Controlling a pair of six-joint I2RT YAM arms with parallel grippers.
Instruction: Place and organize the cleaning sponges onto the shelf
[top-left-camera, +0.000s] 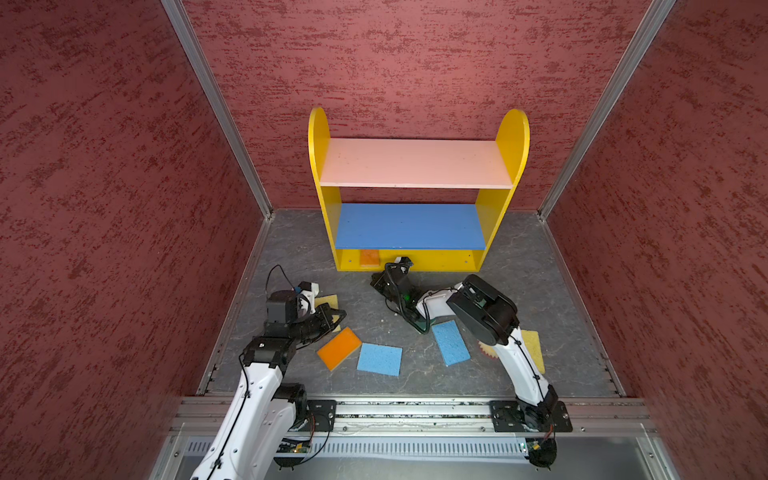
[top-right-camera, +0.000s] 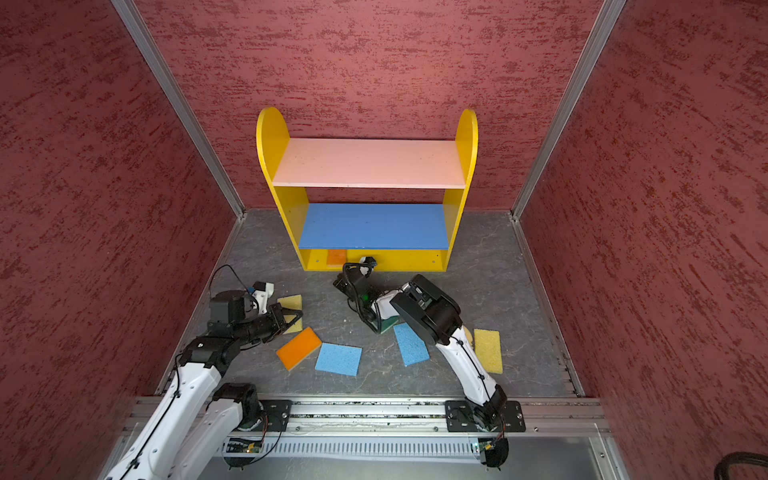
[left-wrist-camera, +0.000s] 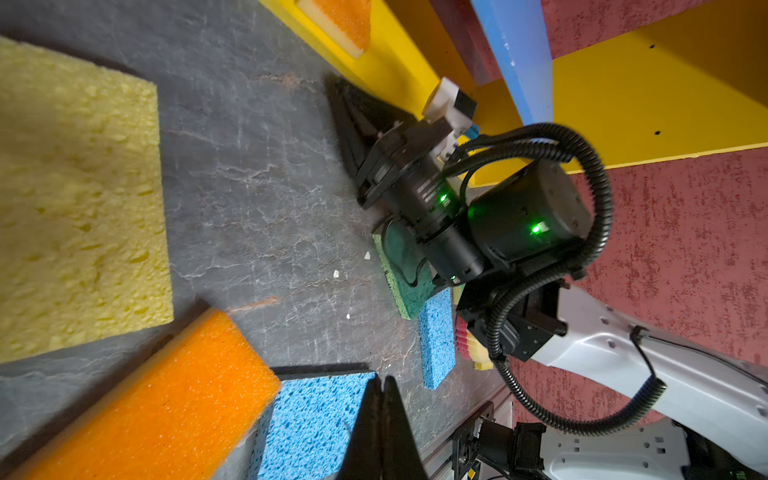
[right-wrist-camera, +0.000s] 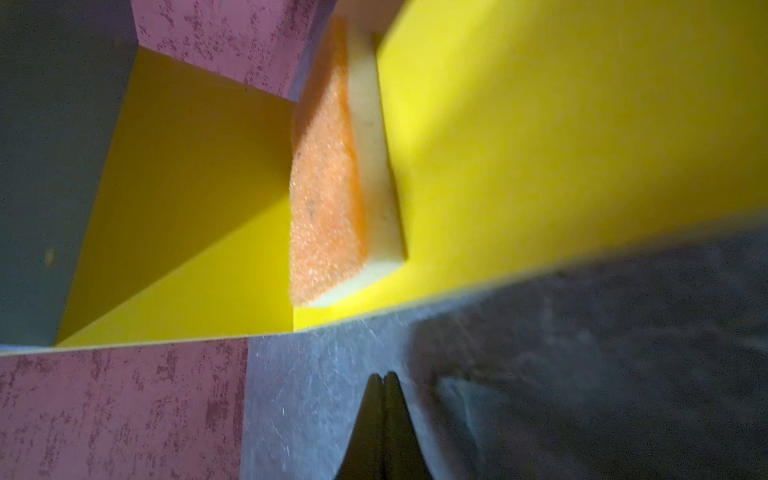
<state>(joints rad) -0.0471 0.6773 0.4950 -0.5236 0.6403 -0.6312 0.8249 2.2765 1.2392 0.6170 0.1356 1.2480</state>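
The shelf stands against the back wall. One orange sponge lies on its yellow bottom board at the left. My right gripper is shut and empty, low over the floor just in front of that board. My left gripper is shut and empty above a yellow sponge. On the floor lie an orange sponge, two blue sponges and two yellow ones. A green sponge lies under the right arm.
Red textured walls close in the grey floor on three sides. A metal rail runs along the front edge. A round scalloped sponge shows partly behind the right arm. The pink board and blue board hold nothing.
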